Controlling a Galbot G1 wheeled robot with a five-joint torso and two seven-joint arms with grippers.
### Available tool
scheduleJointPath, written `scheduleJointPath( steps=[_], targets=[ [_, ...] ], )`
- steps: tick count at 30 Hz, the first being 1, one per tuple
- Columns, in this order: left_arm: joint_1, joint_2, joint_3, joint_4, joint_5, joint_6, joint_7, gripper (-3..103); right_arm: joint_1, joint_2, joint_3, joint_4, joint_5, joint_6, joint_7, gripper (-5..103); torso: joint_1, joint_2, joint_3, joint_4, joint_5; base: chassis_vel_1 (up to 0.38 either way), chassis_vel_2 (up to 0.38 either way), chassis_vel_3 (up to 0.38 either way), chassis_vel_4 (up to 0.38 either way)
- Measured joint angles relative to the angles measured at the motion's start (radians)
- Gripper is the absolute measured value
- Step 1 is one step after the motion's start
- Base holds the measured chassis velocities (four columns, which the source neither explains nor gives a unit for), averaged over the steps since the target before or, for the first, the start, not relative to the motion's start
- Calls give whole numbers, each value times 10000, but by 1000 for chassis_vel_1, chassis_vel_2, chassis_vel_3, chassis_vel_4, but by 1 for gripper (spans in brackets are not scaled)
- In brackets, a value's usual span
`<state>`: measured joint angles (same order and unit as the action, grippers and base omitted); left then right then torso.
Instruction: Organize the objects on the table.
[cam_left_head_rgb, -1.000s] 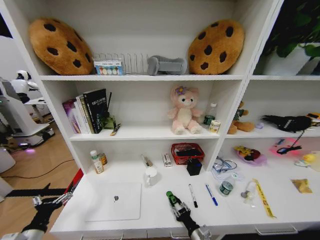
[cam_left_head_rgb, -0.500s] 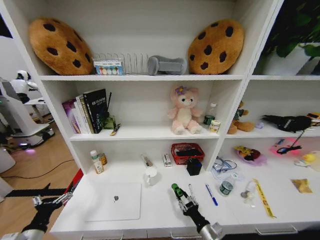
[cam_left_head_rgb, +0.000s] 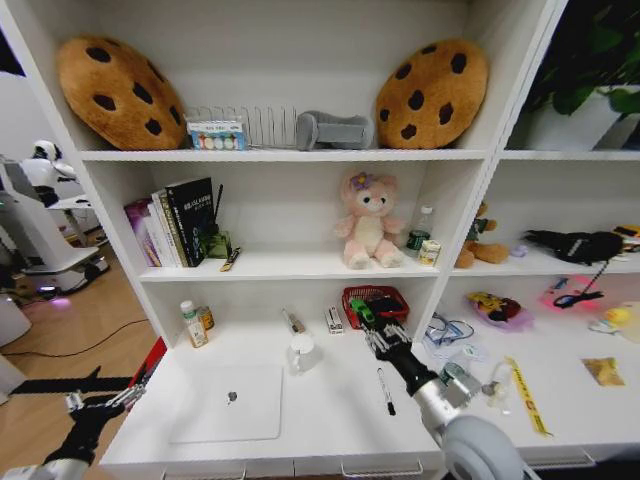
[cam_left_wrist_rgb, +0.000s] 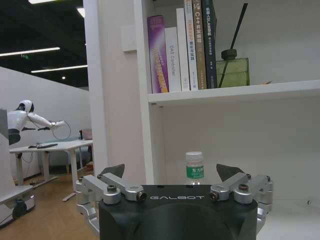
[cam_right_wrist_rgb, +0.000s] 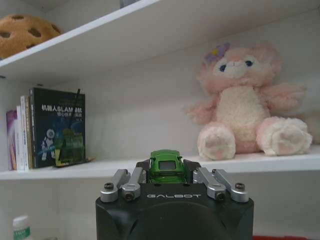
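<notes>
Your left gripper (cam_left_head_rgb: 100, 403) hangs off the table's left end, out past the edge over the wood floor, jaws spread wide and holding nothing; the left wrist view confirms both fingers (cam_left_wrist_rgb: 111, 172) stand well apart, with a white bottle (cam_left_wrist_rgb: 194, 167) under the shelf beyond them. Just inside that edge the laptop (cam_left_head_rgb: 229, 402) lies flat and closed, its front side near the table (cam_left_head_rgb: 320, 430) lip, its left side near the table end. Bare white surface runs from the laptop's right side across to the black marker (cam_left_head_rgb: 386, 391), and this is your widest open patch. A white mug (cam_left_head_rgb: 302, 352) stands behind that patch, near the back. Your right gripper (cam_left_head_rgb: 378, 330) is raised above the table, just in front of the red basket (cam_left_head_rgb: 376, 306), jaws closed on the green car (cam_left_head_rgb: 362, 312); the right wrist view shows the car (cam_right_wrist_rgb: 166, 165) pinched between both fingers (cam_right_wrist_rgb: 131, 185), nose pointing toward the shelf carrying the pink plush (cam_right_wrist_rgb: 247, 102). The right arm crosses over the ground right of the marker, so you cannot tell what lies under it. Further right, a yellow strip (cam_left_head_rgb: 526, 395) lies near the front edge, amid small clutter.
</notes>
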<state>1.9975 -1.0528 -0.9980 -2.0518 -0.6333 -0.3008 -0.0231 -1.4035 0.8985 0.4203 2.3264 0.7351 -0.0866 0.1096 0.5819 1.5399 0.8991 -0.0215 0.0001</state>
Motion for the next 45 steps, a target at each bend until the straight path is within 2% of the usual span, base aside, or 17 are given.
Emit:
scheduleJointPath(
  steps=[2,6,8,9,10,13,14,16,17,19,22,23,25,29,34,37,45],
  targets=[
    [0,0,0,0,0,1,0,100,715,-425,-82,-160,647,-83,57,35,0,0,0,-4,-1,0,0,0,0],
    [0,0,0,0,0,1,0,100,1628,-789,-432,-486,928,-83,58,35,-1,0,0,-5,-1,0,0,0,0],
    [0,0,0,0,0,0,0,100,2935,-1039,-1183,-862,1365,-141,170,35,0,0,0,0,-2,0,0,0,0],
    [0,0,0,0,0,0,0,100,2935,-1039,-1183,-862,1365,-141,170,35,0,0,0,0,-2,0,0,0,0],
    [0,1,0,0,0,0,-1,100,3735,-1101,-1755,-1125,1706,-245,283,35,0,0,0,1,-2,0,0,0,0],
    [0,0,0,0,0,0,0,100,4582,-1109,-2398,-1464,2039,-358,405,35,0,-1,0,1,-2,0,0,0,0],
    [0,0,0,0,0,1,-1,100,5551,-1059,-3147,-1916,2376,-473,526,35,0,0,0,-3,-2,0,0,0,0],
    [0,0,0,0,0,0,-1,100,5837,-1023,-3346,-2064,2442,-500,558,35,0,0,1,-4,-1,0,0,0,0],
    [0,0,0,0,1,1,0,100,6971,-808,-4206,-2747,2573,-554,651,35,0,0,0,2,-5,0,0,0,0],
    [0,0,0,0,0,0,0,100,7251,-723,-4458,-2963,2592,-565,672,35,1,0,0,1,-4,0,0,0,0],
    [0,0,0,1,0,0,-1,100,8546,-193,-5697,-4110,2626,-605,717,35,1,-1,0,1,-3,0,0,0,0],
    [0,0,0,1,0,0,-1,100,8546,-193,-5697,-4110,2626,-605,717,35,1,-1,0,1,-3,0,0,0,0],
    [0,0,0,0,0,1,0,100,9290,216,-6475,-4771,2703,-683,797,35,1,-1,0,-1,-2,0,0,0,0],
    [0,0,0,1,0,2,-1,100,10019,661,-7233,-5368,2732,-721,862,35,1,-1,0,-4,-3,0,0,0,0],
    [0,0,0,0,0,2,-1,100,10708,1139,-7835,-6006,2754,-756,970,35,1,-1,0,3,-3,0,0,0,0],
    [0,1,0,1,0,1,-1,100,11019,1442,-8046,-6489,2749,-760,1016,35,1,-1,0,-2,-4,0,0,0,0],
    [-1,0,0,1,0,2,-1,100,11317,1658,-8152,-7038,2723,-811,1040,35,0,0,-1,-2,-3,0,0,0,0]
  ],
)
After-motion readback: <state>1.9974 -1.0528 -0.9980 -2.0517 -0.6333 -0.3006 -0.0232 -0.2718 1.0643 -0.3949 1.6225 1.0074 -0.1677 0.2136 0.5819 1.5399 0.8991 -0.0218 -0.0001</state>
